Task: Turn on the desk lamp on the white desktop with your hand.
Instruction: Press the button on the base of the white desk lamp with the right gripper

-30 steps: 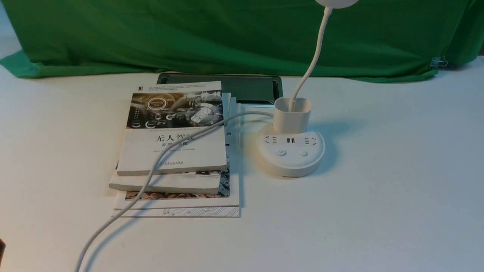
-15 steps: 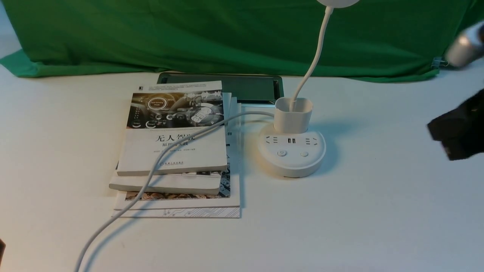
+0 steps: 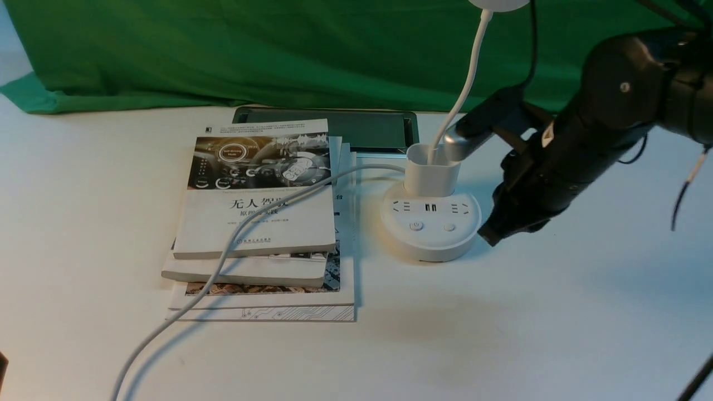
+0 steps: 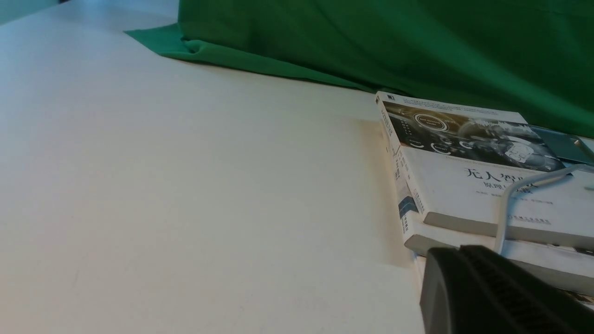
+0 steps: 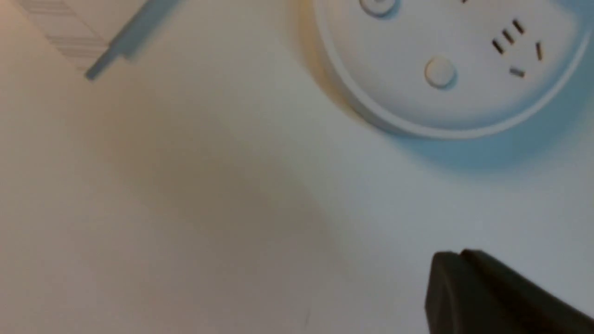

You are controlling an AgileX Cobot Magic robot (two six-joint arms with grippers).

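The white desk lamp stands on the white desktop (image 3: 529,334). It has a round base (image 3: 430,225) with two buttons (image 3: 415,226), a cup holder (image 3: 431,170) and a thin gooseneck (image 3: 467,78); its head (image 3: 497,3) is cut off at the top edge. My right gripper (image 3: 490,236) is shut and empty. It hangs low just right of the base and is not touching it. In the right wrist view the base (image 5: 464,93) and one button (image 5: 439,73) lie ahead of the shut tips (image 5: 457,260). My left gripper (image 4: 457,253) is shut and empty, low beside the books.
A stack of white-covered books (image 3: 259,223) lies left of the lamp. A loose white cable (image 3: 223,256) runs over them to the front edge. A dark tablet (image 3: 356,129) lies behind them. Green cloth (image 3: 278,50) covers the back.
My right arm has come into view from the right and swung left and down. Its gripper is now beside the lamp base. The lamp and books have not moved.
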